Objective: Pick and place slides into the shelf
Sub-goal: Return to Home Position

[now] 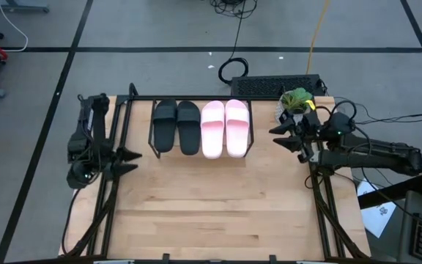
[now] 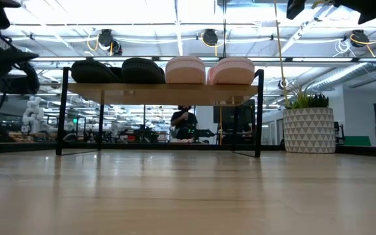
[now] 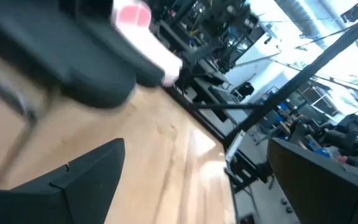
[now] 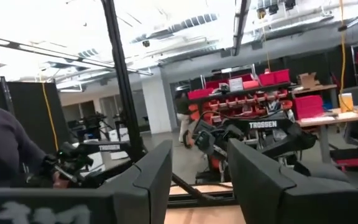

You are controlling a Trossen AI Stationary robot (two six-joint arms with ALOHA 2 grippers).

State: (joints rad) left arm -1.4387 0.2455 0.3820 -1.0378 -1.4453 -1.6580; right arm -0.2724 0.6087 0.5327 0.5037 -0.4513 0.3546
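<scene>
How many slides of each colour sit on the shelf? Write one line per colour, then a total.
Black slides: 2
Pink slides: 2
Total: 4, all side by side on the shelf

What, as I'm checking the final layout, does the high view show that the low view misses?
High only: the whole right hand, part open, off the right end of the shelf, and a keyboard behind it. Low only: the gap under the shelf's plank and a person in the room beyond. Both: the black slides and pink slides side by side on the shelf.
</scene>
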